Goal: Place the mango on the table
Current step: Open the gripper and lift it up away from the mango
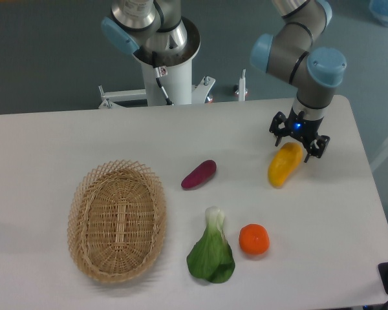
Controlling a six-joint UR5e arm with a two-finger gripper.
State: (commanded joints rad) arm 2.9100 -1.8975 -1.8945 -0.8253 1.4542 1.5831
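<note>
Nearest the lens: a leafy bok choy [211,250], white stem pointing away, dark green leaf toward the front edge. Just right of it, close but apart, a round orange [253,239]. At lower left, an oval wicker basket [84,252], holding nothing, standing on the white table [45,148]. Behind the bok choy, toward the middle, a purple sweet potato [199,174], lying at a slant, well apart from the basket.

Farther right and back: the mango [284,164], yellow with an orange tinge at its upper end, lying tilted on the tabletop, lower end pointing toward the orange. Directly at its upper end, the gripper [299,139], black, pointing down, blue light glowing at the wrist. Jaws spread wide, one finger to either side of the fruit's top; contact with the skin not clear from this angle, no firm clamp visible. Above it, the grey arm with blue joint caps [326,67], rising to the mounting post [168,71] behind the far table edge.
</note>
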